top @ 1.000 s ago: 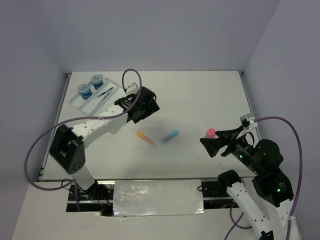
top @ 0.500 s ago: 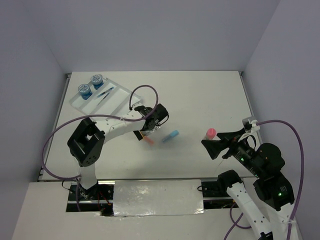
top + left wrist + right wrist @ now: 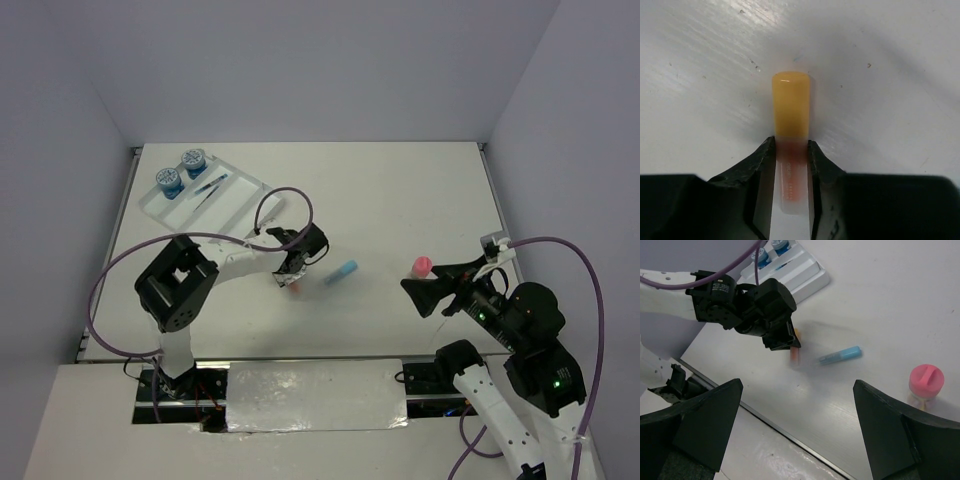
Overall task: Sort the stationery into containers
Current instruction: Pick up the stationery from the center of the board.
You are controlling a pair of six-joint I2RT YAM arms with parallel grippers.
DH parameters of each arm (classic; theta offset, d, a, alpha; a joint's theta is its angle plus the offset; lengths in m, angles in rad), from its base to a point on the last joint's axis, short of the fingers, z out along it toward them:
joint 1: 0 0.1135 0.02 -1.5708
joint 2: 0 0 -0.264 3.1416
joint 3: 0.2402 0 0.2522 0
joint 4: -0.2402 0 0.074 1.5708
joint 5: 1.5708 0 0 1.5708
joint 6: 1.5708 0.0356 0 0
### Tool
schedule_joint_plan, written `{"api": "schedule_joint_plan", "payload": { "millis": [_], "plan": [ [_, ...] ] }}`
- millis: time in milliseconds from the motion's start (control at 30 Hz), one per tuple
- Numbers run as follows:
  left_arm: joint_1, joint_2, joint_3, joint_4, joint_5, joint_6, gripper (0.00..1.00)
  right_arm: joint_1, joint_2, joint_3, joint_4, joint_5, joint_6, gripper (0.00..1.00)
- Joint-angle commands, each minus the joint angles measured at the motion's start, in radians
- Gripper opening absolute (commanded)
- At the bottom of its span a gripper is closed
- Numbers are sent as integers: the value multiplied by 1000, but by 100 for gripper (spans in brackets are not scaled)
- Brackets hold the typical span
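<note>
Left gripper (image 3: 791, 150) is pinching narrow on the orange-yellow marker (image 3: 791, 102), fingers (image 3: 762, 160) pressing its pale body from both sides while it is lying flat on the table (image 3: 400, 190), probably to lift it level for the tray. Right gripper (image 3: 800, 440) is hanging wide and holding nothing, near the upright pink-capped glue stick (image 3: 926, 382). Light-blue marker (image 3: 342, 272) is lying between the arms. White tray (image 3: 240, 195) is sitting far left, well apart. It is holding two rolls (image 3: 169, 181), seemingly in its outermost compartment, and pens (image 3: 210, 186) in the next one, too small to count.

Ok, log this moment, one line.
left jaws: shut on orange-yellow stubby marker | right jaws: open | light-blue stubby marker, pink-capped glue stick: outside white divided tray
</note>
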Motion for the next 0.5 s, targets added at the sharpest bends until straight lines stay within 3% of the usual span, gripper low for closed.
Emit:
{"api": "schedule_joint_plan", "payload": {
  "millis": [0, 33, 67, 100, 133, 167, 200, 233, 267, 300, 333, 367, 400, 467],
  "plan": [
    [21, 12, -61, 147, 55, 57, 25, 2, 15, 12, 21, -10, -6, 100],
    [26, 1, -69, 164, 56, 84, 20, 2, 12, 13, 21, -10, -6, 100],
    [26, -6, -64, 182, 43, 168, 6, 3, 9, 16, 21, -12, -4, 100],
    [26, -37, -49, 196, 27, 228, 4, 2, 9, 18, 21, -12, -6, 100],
    [26, -57, -38, 227, 21, 396, 1, 3, 7, 18, 17, -10, -9, 100],
    [29, -74, -18, 262, 16, 478, 1, 3, 7, 20, 14, -9, -12, 100],
    [32, -110, 38, 279, 24, 693, 1, 2, 6, 18, 14, -10, -15, 100],
    [43, -123, 77, 287, 39, 804, 0, 2, -1, 13, 17, -13, -15, 100],
    [47, -131, 126, 220, 3, 883, 0, 2, -5, 6, 23, -16, -15, 100],
    [50, -141, 223, 168, -54, 1013, 0, 2, -13, 0, 35, -21, -13, 100],
    [57, -144, 261, 125, -203, 1069, 0, 3, -24, -14, 40, -27, -13, 100],
    [64, -164, 285, 109, -253, 1127, 0, 3, -28, -20, 38, -26, -15, 100],
    [92, -177, 289, 150, -261, 1314, 0, 3, -42, -31, 37, -20, -21, 100],
    [133, -206, 249, 289, -167, 1542, 0, 3, -54, -40, 35, -6, -30, 100]
  ]
}}
